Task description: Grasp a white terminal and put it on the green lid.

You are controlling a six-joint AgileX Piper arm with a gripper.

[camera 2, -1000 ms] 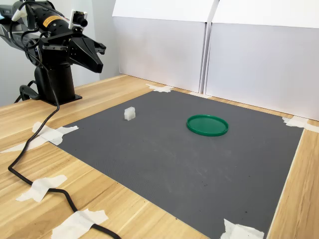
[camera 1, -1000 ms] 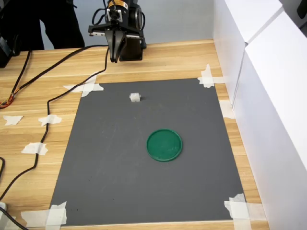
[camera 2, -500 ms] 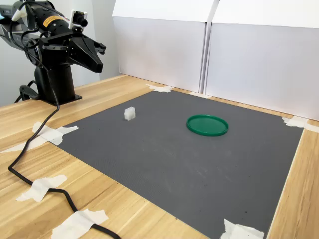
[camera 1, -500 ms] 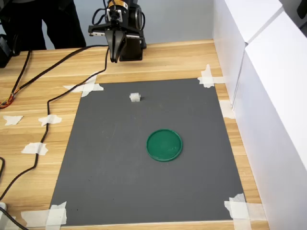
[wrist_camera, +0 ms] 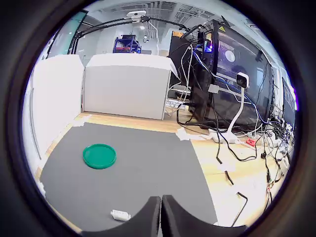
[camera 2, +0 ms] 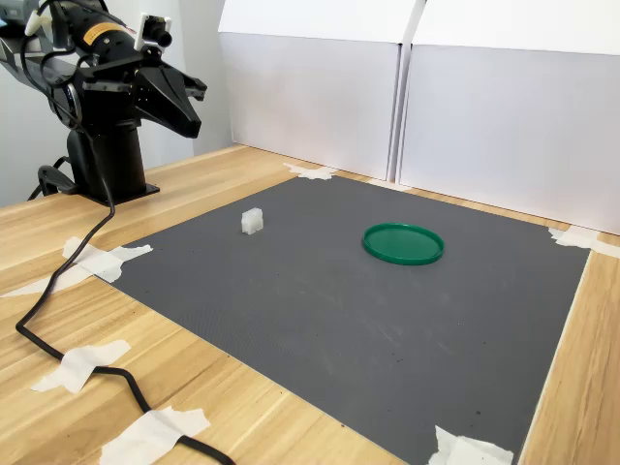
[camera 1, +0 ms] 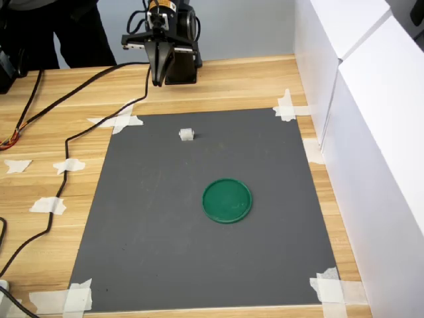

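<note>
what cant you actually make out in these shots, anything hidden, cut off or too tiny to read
- White terminal: too small in both exterior views to show its ridges; the wrist view shows only a small blur.
- Tool: in the wrist view the frame edge cuts it off, leaving only the shut tips.
- Person: cut off by the top edge of the first exterior view.
- Green lid: its underside is hidden against the grey mat.

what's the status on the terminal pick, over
Gripper shut, empty, raised near arm base. White terminal on mat, apart from green lid. Path clear.
</note>
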